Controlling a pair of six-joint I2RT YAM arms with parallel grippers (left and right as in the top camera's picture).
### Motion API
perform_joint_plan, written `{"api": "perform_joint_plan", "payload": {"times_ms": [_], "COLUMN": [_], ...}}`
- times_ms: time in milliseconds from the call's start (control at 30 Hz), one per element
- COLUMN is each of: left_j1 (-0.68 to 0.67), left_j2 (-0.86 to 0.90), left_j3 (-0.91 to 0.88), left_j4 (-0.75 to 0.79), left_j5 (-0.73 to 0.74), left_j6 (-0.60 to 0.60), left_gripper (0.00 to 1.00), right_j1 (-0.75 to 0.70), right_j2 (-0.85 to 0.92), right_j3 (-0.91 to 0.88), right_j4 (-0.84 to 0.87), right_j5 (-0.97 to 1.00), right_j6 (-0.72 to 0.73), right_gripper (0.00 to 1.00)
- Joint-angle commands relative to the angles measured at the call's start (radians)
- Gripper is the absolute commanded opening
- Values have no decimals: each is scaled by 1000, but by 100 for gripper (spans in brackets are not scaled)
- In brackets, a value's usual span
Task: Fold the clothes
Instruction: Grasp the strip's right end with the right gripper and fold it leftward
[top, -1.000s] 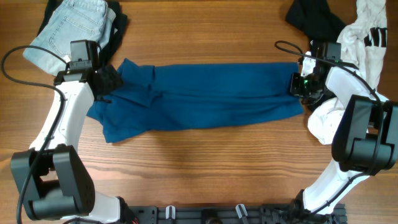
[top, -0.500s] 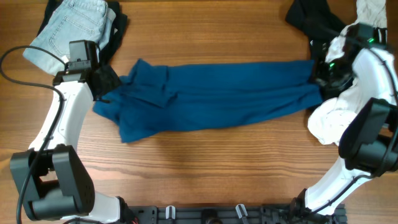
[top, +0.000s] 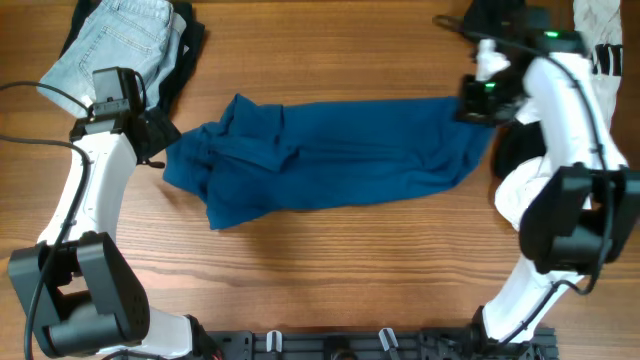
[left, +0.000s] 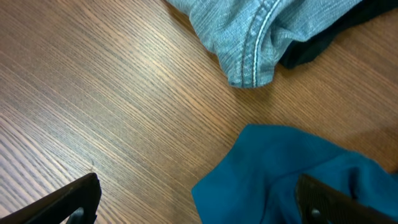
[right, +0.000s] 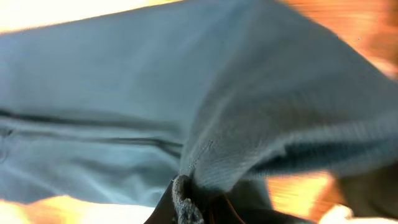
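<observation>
The deep-blue shirt (top: 340, 160) lies stretched left to right across the middle of the table, bunched at its left end. My right gripper (top: 476, 101) is shut on the shirt's right end and holds it lifted off the wood. In the right wrist view the blue fabric (right: 155, 93) fills the frame, and the right gripper (right: 198, 200) pinches a fold of it. My left gripper (top: 160, 140) stands open just left of the shirt's bunched end. In the left wrist view the left gripper (left: 199, 208) is wide open, with a shirt corner (left: 292, 174) between its fingertips.
Light blue jeans (top: 120, 40) lie on a black garment (top: 188, 48) at the back left. Another black garment (top: 500, 25) and the white black-marked one (top: 600, 45) lie at the back right, with more white cloth (top: 520, 200) beside the right arm.
My right gripper has risen and swung back to the left with the shirt's end, after pulling the whole shirt to the right. My left gripper, still open, has drawn back off its left edge.
</observation>
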Motion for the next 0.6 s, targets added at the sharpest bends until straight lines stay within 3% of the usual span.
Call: {"api": "perform_joint_plan", "payload": {"times_ms": [0,567], "left_j1": [3,3], "left_j2": [-2,-2], "left_j3": [18,18], "left_j4": [-2,-2], "left_j5": [-12,14], "left_j6": [19,19], "left_gripper": [100,100], "right_j1": [108,420], "right_j2": [4,26], "right_j3": [16,8], "right_j4": [20,183], "right_j5": [2,9], "right_j6": [39,164], "right_gripper": [4,4]}}
